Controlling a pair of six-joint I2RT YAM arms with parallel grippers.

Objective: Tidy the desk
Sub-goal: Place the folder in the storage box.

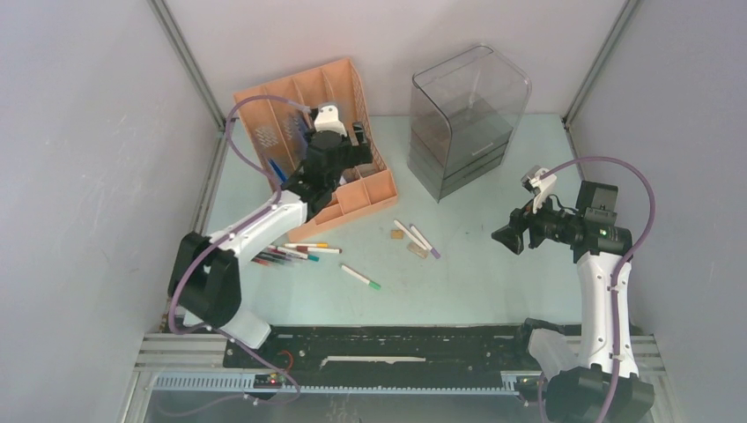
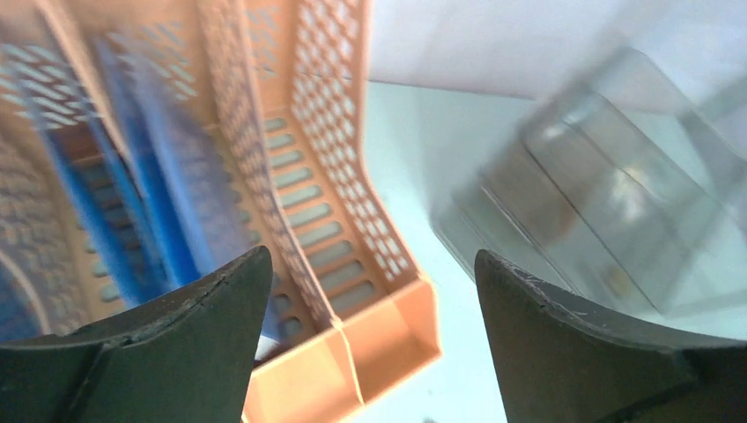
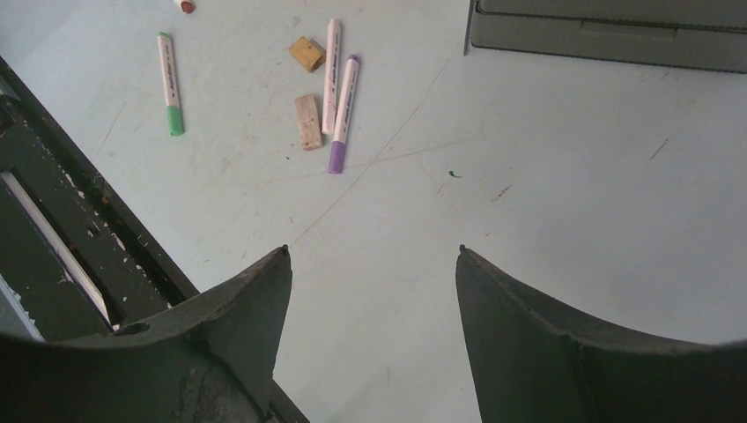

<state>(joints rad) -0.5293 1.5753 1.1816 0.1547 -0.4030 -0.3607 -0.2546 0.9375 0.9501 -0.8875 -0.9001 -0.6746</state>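
On the left gripper (image 2: 370,264) the dark, curved jaws stand wide apart with nothing between them, just above the peach organiser (image 2: 328,132), a plastic tray with lattice walls. The blue things (image 2: 150,194) inside the organiser are too blurred to name. The right gripper (image 3: 370,256), well right of the organiser, is likewise spread and empty. The smooth, faintly scratched mint desk (image 1: 458,273) lies under the organiser.

1 orange tray (image 1: 370,196), 1 clr drawer unit (image 1: 467,115), 2 tan blocks (image 1: 416,251), 3 loose mkrs (image 1: 360,278) + mkr cluster (image 1: 295,253).
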